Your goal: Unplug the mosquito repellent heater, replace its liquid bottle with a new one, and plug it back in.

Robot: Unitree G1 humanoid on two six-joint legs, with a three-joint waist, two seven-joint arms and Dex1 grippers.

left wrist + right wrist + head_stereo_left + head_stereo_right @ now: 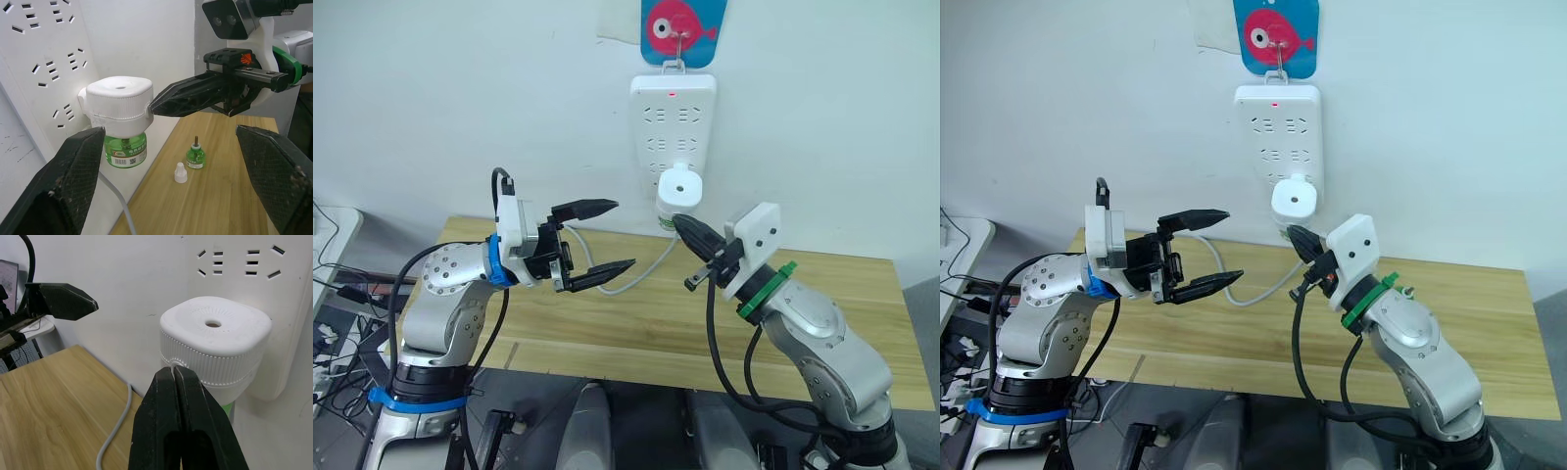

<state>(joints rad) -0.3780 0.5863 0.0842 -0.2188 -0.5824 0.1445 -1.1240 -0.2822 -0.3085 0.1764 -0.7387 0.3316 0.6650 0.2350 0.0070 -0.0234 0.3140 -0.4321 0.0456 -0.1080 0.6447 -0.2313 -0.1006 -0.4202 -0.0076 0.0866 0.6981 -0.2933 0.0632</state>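
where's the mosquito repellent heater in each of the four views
Left eye view: mosquito repellent heater at upper centre, plugged into the bottom of the power strip.
Right eye view: upper centre, just above the right pincer.
Left wrist view: left of centre, green bottle beneath.
Right wrist view: centre right, just behind the shut fingertips.
Shared landmark: the white power strip on the wall.

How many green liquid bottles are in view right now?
2: one green liquid bottle under the white plugged-in heater on the wall strip; one small uncapped green bottle standing on the wooden table.
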